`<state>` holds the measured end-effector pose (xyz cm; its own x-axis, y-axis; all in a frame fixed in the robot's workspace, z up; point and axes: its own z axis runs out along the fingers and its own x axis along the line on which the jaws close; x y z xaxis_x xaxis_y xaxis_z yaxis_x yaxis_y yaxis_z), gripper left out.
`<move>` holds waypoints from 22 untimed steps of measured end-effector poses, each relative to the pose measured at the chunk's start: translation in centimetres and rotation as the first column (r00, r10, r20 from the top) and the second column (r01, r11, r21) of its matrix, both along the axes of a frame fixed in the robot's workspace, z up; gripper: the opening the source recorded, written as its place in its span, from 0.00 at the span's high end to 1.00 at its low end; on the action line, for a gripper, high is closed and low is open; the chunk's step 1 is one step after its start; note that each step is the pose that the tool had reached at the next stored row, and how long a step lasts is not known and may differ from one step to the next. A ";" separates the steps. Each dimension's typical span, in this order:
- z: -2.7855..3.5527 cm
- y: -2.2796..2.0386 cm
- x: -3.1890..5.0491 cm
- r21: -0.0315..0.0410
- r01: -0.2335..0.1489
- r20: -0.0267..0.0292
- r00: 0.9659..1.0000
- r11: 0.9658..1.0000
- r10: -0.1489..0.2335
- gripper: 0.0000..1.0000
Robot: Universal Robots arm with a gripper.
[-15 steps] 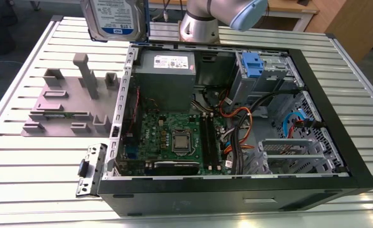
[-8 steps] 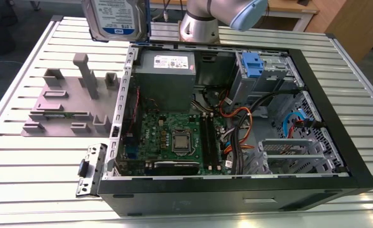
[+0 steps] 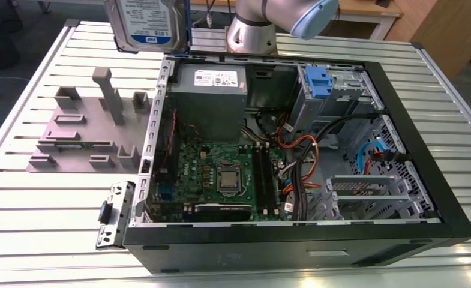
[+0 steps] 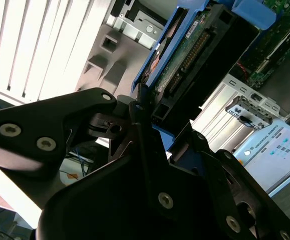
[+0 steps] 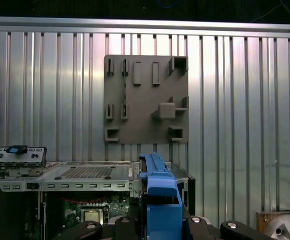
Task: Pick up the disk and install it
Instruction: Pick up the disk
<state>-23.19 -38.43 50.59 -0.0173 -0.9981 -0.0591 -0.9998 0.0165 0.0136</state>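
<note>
**Placement.** The disk [image 3: 149,24], a flat rectangular silver-metal hard drive with a white-and-blue label and a blue plastic bracket, hangs on edge in the air. In the exterior view it is near the far corner of the open black tower computer case [image 3: 299,247], towards that view's left. It touches nothing below. The grey moulded fixture plate [image 3: 75,129], with upright posts and slots, lies on the slatted aluminium table [image 3: 35,231] just beside the case. Judgement: the slots present parts on edge, which would explain the disk's upright carry. The grey metal drive cage [image 3: 349,84] with its small blue plastic latch [image 3: 318,81] sits inside the case, well apart from the disk.

**Hand.** In the second wrist view the gripper [image 4: 152,112] is clamped narrow on one end of the disk [image 4: 190,55]. Its black fingers [image 4: 139,127] press the bracket's sides, with the circuit-board face exposed. The end grip leaves the rest of the body free. In the first wrist view the bracket edge [image 5: 157,192] points down.

**Status.** The disk is picked up but not installed.
</note>
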 end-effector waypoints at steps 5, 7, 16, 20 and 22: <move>0.00 0.00 0.11 0.000 0.000 0.000 1.000 1.000 0.000 0.64; 0.00 0.00 0.16 0.000 0.000 0.000 1.000 1.000 0.000 0.64; -0.01 0.00 0.35 0.000 0.000 0.000 1.000 1.000 0.000 0.64; -0.01 0.00 0.45 0.000 0.000 0.000 1.000 1.000 0.000 0.64; -0.01 0.00 0.51 0.000 0.000 0.000 1.000 1.000 0.000 0.64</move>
<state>-22.68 -38.43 50.58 -0.0173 -0.9981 -0.0591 -0.9998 0.0165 0.0136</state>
